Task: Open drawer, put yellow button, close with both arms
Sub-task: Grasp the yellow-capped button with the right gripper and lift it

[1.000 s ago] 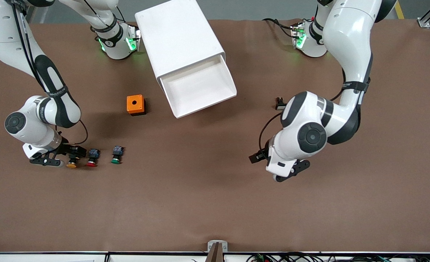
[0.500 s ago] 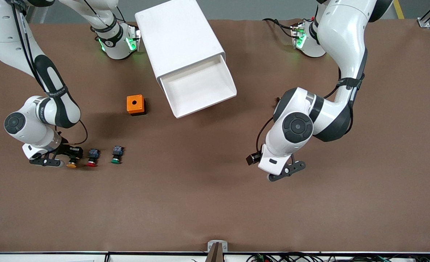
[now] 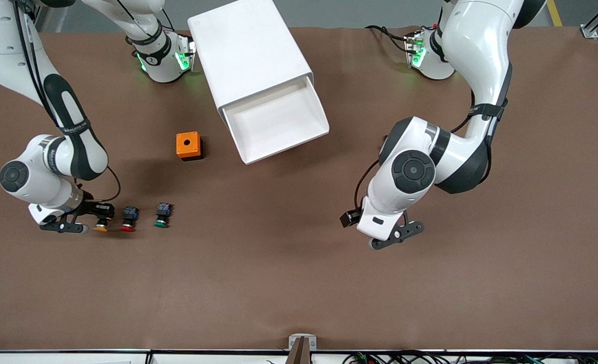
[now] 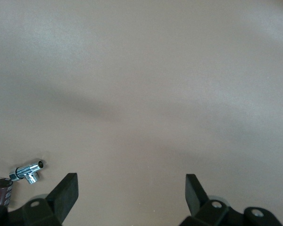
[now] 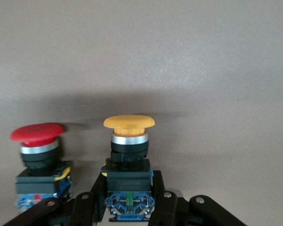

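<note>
On brown table (image 3: 278, 283), yellow button (image 3: 100, 225) gripped.

High front camera looks down across the brown table (image 3: 278, 283) toward both arm bases; each wrist camera looks past its own fingers at the tabletop from close, the right's sharing the yellow button (image 5: 129, 141) and red button (image 5: 37, 146) with the front.

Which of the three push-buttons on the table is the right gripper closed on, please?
The yellow button, at the right arm's end of the row; the right gripper clamps its black body, while the red button and green button lie free.
</note>
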You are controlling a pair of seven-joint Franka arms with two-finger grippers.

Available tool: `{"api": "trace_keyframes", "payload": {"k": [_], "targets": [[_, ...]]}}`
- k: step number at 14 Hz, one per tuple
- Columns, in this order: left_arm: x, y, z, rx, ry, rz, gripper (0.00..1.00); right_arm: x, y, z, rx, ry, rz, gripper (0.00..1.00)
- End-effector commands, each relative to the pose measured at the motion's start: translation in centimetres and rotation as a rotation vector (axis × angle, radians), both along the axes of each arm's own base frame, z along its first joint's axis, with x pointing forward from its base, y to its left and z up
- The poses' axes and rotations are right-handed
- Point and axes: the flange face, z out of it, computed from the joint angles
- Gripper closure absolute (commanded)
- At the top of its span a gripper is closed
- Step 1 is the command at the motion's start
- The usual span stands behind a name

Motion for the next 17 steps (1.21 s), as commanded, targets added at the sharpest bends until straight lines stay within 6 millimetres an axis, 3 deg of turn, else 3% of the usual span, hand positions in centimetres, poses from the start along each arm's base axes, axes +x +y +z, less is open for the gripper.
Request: {"api": "trace_keyframes", "payload": {"k": [1, 6, 10, 17], "targets": [[-0.4, 0.3, 0.6, 0.014, -0.009, -0.014, 0.00, 0.8, 1.5, 4.4, 0.010, 0.011, -0.038, 1.00], [-0.5, 0.2, 0.7, 0.013, -0.010, -0.015, 0.00, 2.1, 7.9, 12.4, 0.008, 0.099, -0.156, 1.00], [-0.5, 0.2, 0.7, 0.013, -0.010, -0.015, 0.00, 0.5, 13.2, 18.7, 0.025, 0.121, -0.246, 1.00], [-0.3, 0.5, 0.8, 0.012, -0.011, -0.010, 0.00, -2.3, 22.1, 27.6, 0.036, 0.161, -0.392, 1.00]]}}
